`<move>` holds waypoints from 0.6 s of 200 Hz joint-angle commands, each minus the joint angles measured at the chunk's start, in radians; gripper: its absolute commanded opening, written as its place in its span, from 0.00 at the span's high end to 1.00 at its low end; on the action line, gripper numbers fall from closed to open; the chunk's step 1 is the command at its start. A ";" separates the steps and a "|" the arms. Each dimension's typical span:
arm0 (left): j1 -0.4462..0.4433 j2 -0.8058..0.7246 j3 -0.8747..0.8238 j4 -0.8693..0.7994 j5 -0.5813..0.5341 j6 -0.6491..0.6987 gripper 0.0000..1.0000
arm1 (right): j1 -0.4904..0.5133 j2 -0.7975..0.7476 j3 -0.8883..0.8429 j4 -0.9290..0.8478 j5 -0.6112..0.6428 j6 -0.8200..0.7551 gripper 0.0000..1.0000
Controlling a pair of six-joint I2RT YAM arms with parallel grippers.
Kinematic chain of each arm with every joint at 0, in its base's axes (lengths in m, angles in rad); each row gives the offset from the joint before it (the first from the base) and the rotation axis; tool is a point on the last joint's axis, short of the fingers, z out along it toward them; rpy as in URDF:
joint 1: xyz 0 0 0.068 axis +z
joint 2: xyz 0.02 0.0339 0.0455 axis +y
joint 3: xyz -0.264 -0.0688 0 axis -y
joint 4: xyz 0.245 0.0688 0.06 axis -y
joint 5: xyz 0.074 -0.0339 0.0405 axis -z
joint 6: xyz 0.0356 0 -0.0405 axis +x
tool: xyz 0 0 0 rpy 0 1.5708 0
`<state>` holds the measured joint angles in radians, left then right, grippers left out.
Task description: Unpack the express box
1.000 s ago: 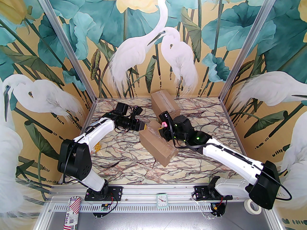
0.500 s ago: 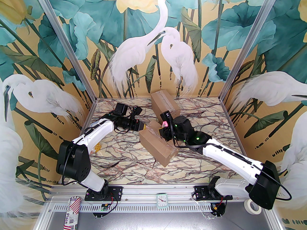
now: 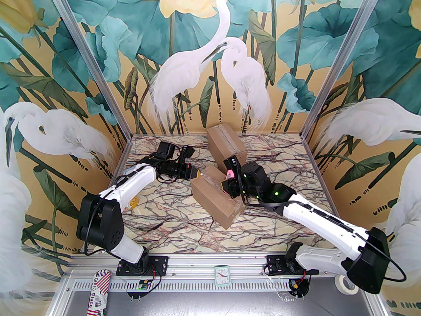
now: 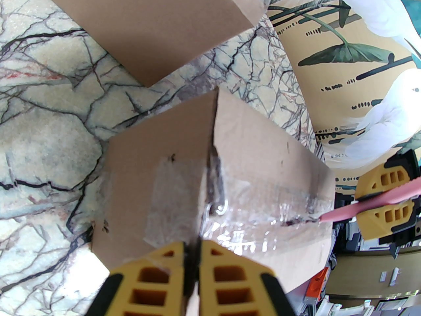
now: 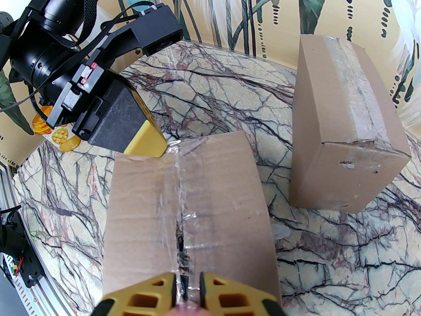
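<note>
The right claw, clamped on a pink cutter, is being used to slit the express box's tape, with the box being braced by the shut left claw. Next, a steady draw along the seam is being called for.

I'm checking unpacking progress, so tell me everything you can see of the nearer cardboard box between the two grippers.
The nearer box is a long, brown cardboard carton lying flat and diagonal on the marble table, still closed. Crinkled clear tape runs along its top seam, torn in places. The left gripper is shut at its far end; a pink tool in the right gripper touches the tape.
</note>
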<state>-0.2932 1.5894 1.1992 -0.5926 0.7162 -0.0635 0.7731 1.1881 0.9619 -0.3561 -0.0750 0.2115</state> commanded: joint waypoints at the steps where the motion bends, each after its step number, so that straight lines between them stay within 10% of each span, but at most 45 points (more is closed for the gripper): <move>1: 0.008 0.054 -0.062 -0.078 -0.192 -0.025 1.00 | 0.003 -0.046 -0.020 -0.101 -0.004 0.006 1.00; 120: 0.017 0.043 -0.075 -0.076 -0.226 -0.047 1.00 | -0.005 -0.167 -0.083 -0.195 -0.003 0.004 1.00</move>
<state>-0.2951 1.5829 1.1908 -0.5762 0.7158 -0.0948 0.7723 1.0458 0.9031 -0.4763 -0.0673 0.2134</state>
